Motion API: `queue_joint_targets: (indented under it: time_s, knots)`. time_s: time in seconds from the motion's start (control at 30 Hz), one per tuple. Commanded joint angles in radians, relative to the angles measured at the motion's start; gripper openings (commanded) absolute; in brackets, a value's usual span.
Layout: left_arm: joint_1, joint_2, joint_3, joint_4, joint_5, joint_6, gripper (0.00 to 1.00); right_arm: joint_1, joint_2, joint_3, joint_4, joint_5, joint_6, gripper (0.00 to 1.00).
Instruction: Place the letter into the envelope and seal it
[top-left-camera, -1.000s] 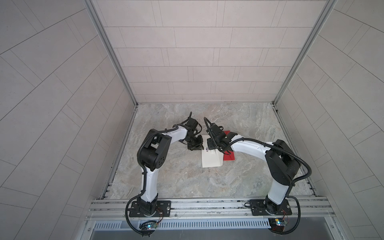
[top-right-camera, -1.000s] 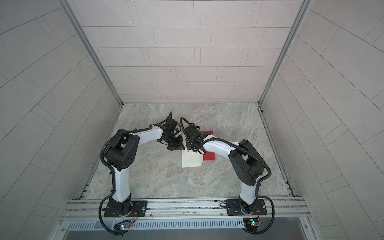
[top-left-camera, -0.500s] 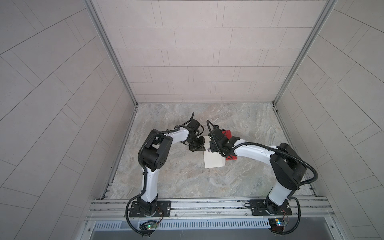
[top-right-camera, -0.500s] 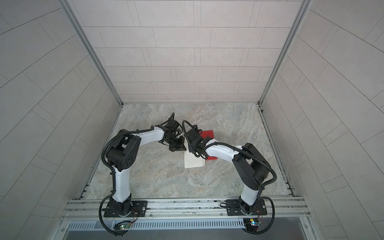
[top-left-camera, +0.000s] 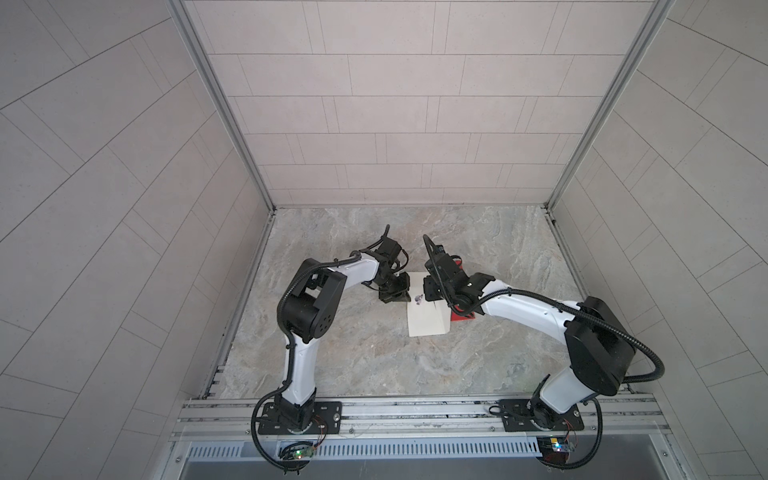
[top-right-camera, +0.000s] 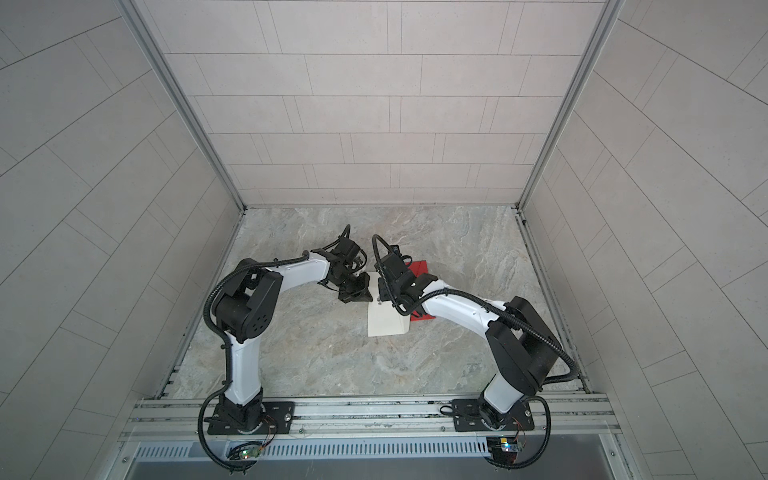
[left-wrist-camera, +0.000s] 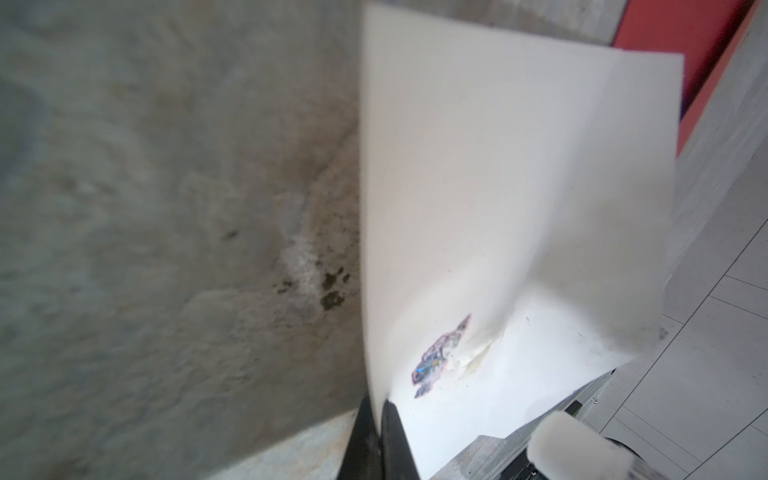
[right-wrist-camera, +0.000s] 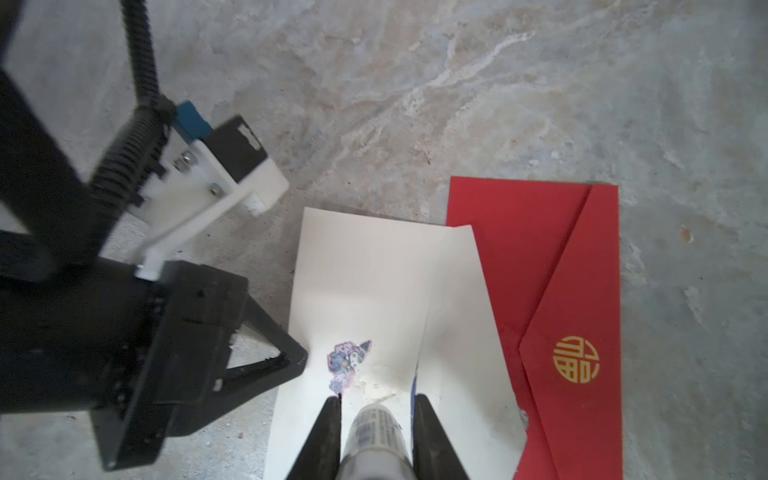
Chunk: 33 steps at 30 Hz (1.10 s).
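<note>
The left gripper (left-wrist-camera: 376, 411) has its two black fingers pressed together on the edge of the white folded paper sheet (left-wrist-camera: 478, 187). It pinches the sheet close to a small purple sticker (left-wrist-camera: 440, 357). In the left wrist view, one part of the sheet curls up off the table.

The right gripper (right-wrist-camera: 376, 399) is right over the same white sheet. Its two black fingers are clamped on a white round tube with tiny print (right-wrist-camera: 376, 440). The tip of the tube points down at the sheet, just beside the sticker and a rough patch. I cannot tell if the tip touches the paper.

The two grippers are near each other, and both are near the middle of the sheet's length in both top views. The left one is at its side edge and the right one is above it.

The flat red paper envelope with a gold sign (right-wrist-camera: 540, 270) lies on the table just beside the white sheet. One side of the white sheet lies over the edge of the red envelope. No gripper touches the red envelope.

Everything sits on a grey table that looks like marble (top-left-camera: 374, 365). Pale tiled walls (top-left-camera: 395, 104) stand on three sides. A silver metal rail (top-left-camera: 415, 415) runs along the front, and both arms are fixed to it.
</note>
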Motion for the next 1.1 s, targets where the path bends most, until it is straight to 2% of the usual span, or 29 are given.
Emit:
queue_joint_targets:
  time_s: [0.0, 0.27, 0.6, 0.8, 0.93, 1.07]
  knots:
    - [-0.012, 0.018, 0.028, -0.041, -0.033, 0.013, 0.0, -0.001, 0.031, 0.026, -0.003, -0.019, -0.018, 0.08]
    - [-0.013, 0.009, 0.043, -0.042, -0.026, 0.011, 0.0, -0.002, 0.144, 0.032, 0.049, -0.02, -0.029, 0.08]
    - [-0.012, 0.012, 0.052, -0.08, -0.026, 0.033, 0.0, 0.001, 0.139, -0.061, 0.058, 0.146, -0.016, 0.07]
    - [-0.012, 0.022, 0.049, -0.092, -0.034, 0.046, 0.0, 0.001, 0.103, -0.108, 0.042, 0.205, -0.006, 0.07]
    - [-0.012, 0.028, 0.048, -0.099, -0.043, 0.054, 0.0, 0.0, 0.074, -0.132, 0.041, 0.203, 0.0, 0.07]
    - [-0.018, 0.032, 0.051, -0.099, -0.045, 0.056, 0.0, -0.001, 0.038, -0.126, 0.059, 0.139, -0.002, 0.07]
